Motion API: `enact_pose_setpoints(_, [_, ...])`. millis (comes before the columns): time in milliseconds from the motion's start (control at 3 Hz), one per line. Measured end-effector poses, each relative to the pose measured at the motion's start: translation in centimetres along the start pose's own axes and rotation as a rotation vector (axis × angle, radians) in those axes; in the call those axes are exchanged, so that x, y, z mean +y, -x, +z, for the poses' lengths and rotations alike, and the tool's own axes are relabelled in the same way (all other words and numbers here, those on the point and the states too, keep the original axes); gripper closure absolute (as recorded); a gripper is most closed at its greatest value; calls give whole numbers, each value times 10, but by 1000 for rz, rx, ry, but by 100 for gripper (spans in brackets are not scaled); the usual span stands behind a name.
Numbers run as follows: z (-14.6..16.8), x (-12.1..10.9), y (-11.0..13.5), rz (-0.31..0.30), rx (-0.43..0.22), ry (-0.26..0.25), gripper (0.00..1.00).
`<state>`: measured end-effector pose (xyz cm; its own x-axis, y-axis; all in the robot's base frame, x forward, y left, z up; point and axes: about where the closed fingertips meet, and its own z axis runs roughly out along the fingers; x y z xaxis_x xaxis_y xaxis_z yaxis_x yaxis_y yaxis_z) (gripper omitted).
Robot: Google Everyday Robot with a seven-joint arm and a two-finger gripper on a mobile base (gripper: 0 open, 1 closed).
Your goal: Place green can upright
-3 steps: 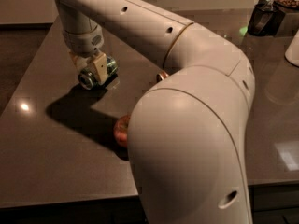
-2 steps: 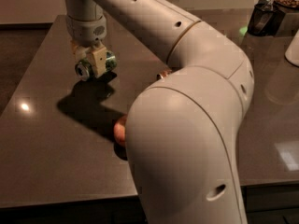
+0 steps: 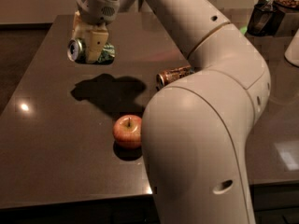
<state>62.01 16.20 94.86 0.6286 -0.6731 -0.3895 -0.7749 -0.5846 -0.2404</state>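
My gripper (image 3: 89, 43) is at the upper left of the camera view, above the dark table (image 3: 42, 125). It is shut on the green can (image 3: 106, 53), which lies on its side between the fingers, its silver end (image 3: 74, 50) facing left and its green and white label showing to the right. The can hangs clear of the table, with its shadow below it.
A brown can (image 3: 174, 75) with a pale label lies on its side near the table's middle, partly behind my arm (image 3: 201, 125). A red apple (image 3: 127, 131) sits in front. A dark container (image 3: 264, 17) and a white object (image 3: 293, 48) stand at the back right.
The gripper has risen with the green can, lifting it higher off the table. The arm has shifted, and the apple and brown can now show more fully.
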Motion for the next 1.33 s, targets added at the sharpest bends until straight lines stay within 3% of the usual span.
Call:
enact_pose_setpoints(333, [-15,4,13,167,-133,-50,100])
enact_pose_setpoints(667, [-19,1,21,386,-265,-87,100])
enact_pose_setpoints(1000, [-17,-4,26,566,-359,-148,100])
enact_pose_setpoints(1333, [-12,-10,27,654,-408,-213,100])
